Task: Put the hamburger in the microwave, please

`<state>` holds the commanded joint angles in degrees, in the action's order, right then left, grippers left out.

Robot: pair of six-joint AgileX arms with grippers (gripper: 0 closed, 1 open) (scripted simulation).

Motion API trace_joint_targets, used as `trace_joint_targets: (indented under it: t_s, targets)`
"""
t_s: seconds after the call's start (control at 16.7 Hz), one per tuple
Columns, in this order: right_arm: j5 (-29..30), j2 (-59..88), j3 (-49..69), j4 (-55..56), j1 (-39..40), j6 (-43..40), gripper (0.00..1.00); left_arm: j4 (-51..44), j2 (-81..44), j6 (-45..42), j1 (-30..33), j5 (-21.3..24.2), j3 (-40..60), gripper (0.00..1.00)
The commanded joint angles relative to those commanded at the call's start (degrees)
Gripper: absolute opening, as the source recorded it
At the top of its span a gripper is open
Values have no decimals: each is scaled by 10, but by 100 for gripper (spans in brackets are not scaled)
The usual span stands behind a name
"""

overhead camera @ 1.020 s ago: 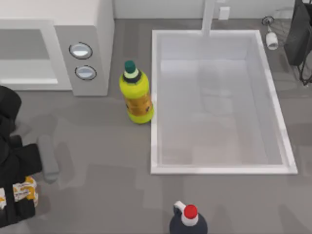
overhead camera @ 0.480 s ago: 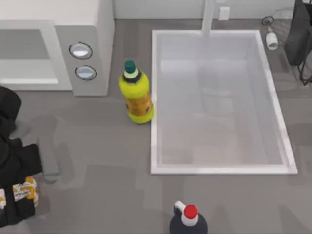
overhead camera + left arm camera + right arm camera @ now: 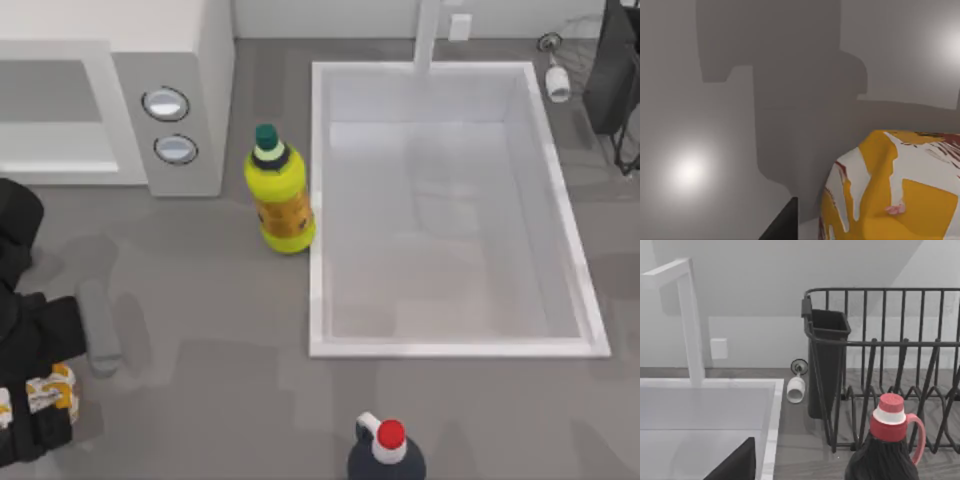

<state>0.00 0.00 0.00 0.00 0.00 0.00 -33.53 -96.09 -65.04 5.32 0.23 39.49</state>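
Grey tabletop (image 3: 200, 400) fills the top view, and at its far left edge we see our left gripper (image 3: 32, 400), black, with its fingers closed against the two sides of the hamburger (image 3: 48, 392); the orange-and-white wrapper shows between them. The hamburger is low at the left side, well apart from the microwave (image 3: 110, 95), which stands at the upper left with its wide cavity facing the table and two round knobs (image 3: 166, 103) on its side panel. A yellow bottle (image 3: 279, 195) with a green cap stands just beside the left wall of the white sink (image 3: 315, 210). A dark bottle (image 3: 386, 452) with a red cap sits at the bottom edge, below the sink.

From the left wrist view, the hamburger (image 3: 895, 185) looms close, its wrapper patched in orange-yellow and white with small dark red marks, over bare grey surface carrying the arm's shadow. One black fingertip (image 3: 782, 225) is beside it.

From the right wrist view, we look past the red-capped dark bottle (image 3: 887, 450) to a black dish rack (image 3: 890, 365), the sink's rim (image 3: 772, 420) and a white faucet (image 3: 687, 315). We cannot tell how our right gripper's fingers stand.
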Motion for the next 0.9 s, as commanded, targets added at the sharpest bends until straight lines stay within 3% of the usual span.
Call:
trace_joint_targets:
  t_s: [0.42,0.48,0.66,0.9]
  targets:
    - [0,0,0,0,0,0,100,0,0,0,0,0,0,0]
    - [0,0,0,0,0,0,100,-56,39,9,-1,6,22,0]
    - [0,0,0,0,0,0,100,-79,47,7,0,6,41,0]
    - [0,0,0,0,0,0,100,-193,84,9,0,6,104,0]
